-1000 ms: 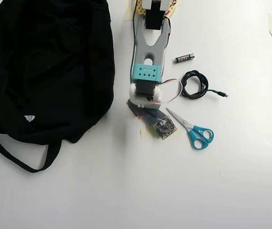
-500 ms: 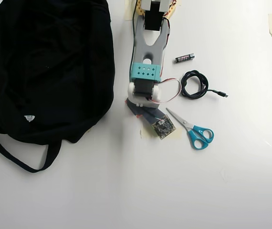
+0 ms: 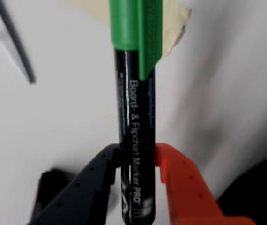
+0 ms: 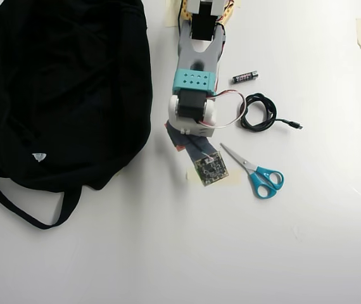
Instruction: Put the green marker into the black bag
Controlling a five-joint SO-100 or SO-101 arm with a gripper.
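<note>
End effector and green marker, now higher.

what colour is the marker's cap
Bright green, clearest in the wrist view, where the marker sits between the gripper fingers.

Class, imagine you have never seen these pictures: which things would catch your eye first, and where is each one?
In the overhead view, the big black bag fills the upper left, dwarfing the arm beside it and the blue-handled scissors to the arm's right. In the wrist view, the green marker stands out at the centre, its dark barrel clamped in the gripper between a black and an orange finger, its green cap towards the top.
</note>
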